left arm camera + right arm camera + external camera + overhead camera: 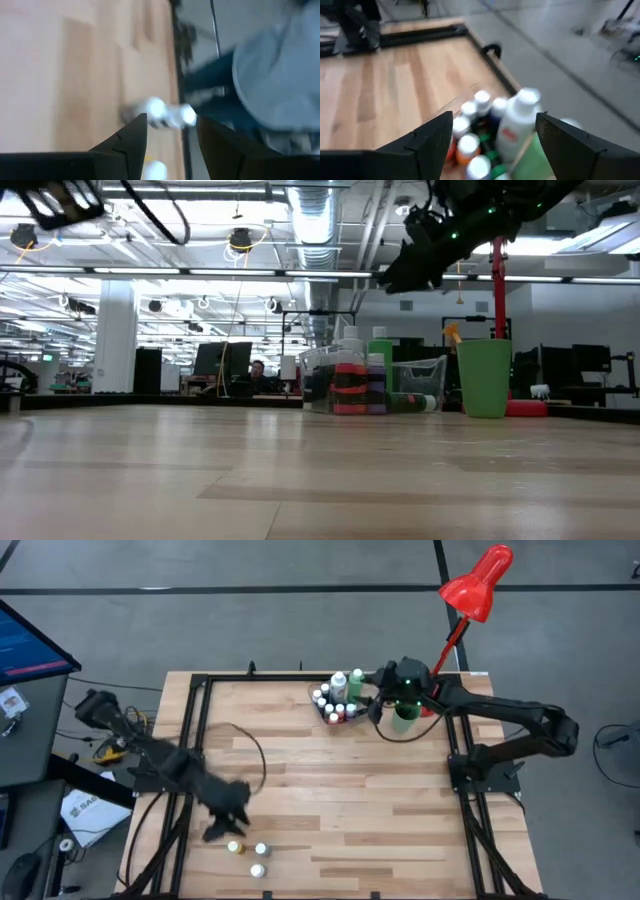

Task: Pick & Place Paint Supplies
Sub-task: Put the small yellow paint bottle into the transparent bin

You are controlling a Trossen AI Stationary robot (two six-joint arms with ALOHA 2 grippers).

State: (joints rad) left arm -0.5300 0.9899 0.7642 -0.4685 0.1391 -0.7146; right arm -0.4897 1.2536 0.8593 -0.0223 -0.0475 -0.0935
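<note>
Several tiny white-capped bottles and two taller ones stand in the clear tray (335, 700) at the table's far side, next to the green cup (403, 716). My right gripper (377, 690) hangs open above them. In the right wrist view its fingers (495, 117) straddle the tall white bottle (520, 122) and the small caps without touching. Three tiny bottles (250, 853) stand loose on the table near its near edge. My left gripper (226, 824) hovers open just beside them, and two white caps (170, 112) show beyond its fingertips.
A red desk lamp (478, 585) stands at the far right corner, its base (520, 408) behind the cup (485, 378). A black metal frame (190, 730) runs along the table's edges. Bare wood lies between the tray (345, 385) and the loose bottles.
</note>
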